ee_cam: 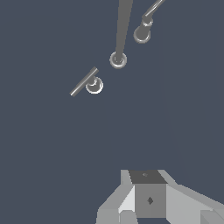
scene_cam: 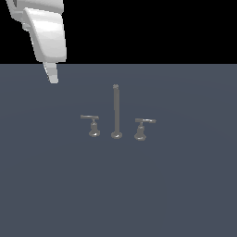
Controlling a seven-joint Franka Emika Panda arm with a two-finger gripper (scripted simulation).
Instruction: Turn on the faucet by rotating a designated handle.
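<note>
Approach step: the arm is well away from the faucet.

The gripper point(scene_cam: 53, 79) hangs high near the surface's far edge, touching nothing; whether its jaws are wide or narrow I cannot tell. The faucet point(scene_cam: 115, 111) stands mid-surface, and the handle point(scene_cam: 92, 125), with its dark lever, sits just beside the post on the exterior view's left. Next it must descend to that lever.

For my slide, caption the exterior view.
Gripper hovers high, away from the faucet, its handle untouched.
</note>
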